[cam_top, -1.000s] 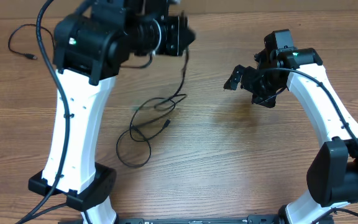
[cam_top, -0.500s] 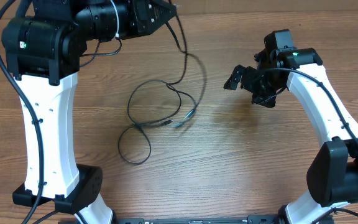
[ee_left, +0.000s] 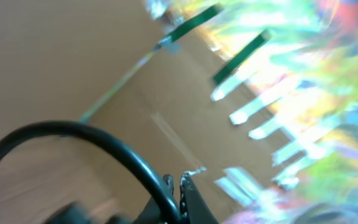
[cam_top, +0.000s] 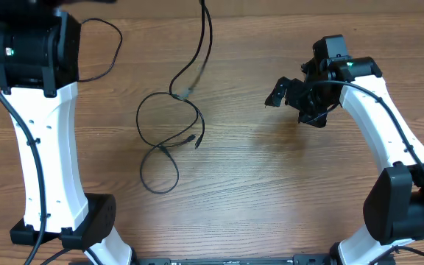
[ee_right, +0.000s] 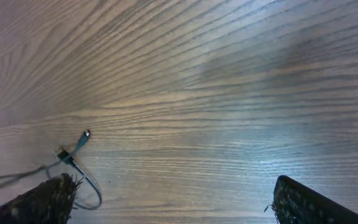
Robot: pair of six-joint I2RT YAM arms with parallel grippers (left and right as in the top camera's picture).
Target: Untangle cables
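Observation:
The cables (cam_top: 160,147) lie as thin black loops on the wooden table, left of centre, with a small plug tip (cam_top: 189,138) among them. Two strands rise from the loops and leave the overhead view at the top edge. My left gripper (ee_left: 180,186) shows only in the blurred left wrist view, shut on a black cord (ee_left: 104,140) that arcs away to the left. My right gripper (cam_top: 287,92) hovers to the right of the loops, wide open and empty. In the right wrist view, plug tips (ee_right: 86,134) and a bit of cord lie beside its left fingertip (ee_right: 48,199).
The left arm's white link (cam_top: 46,154) stands tall at the table's left side. The right arm (cam_top: 389,140) curves along the right side. Bare wood (cam_top: 271,184) lies between the loops and the right arm.
The left arm has swung left and back, its gripper passing out of the overhead view with two strands. The loops have shifted and stretched toward the far edge. The right arm has stayed still.

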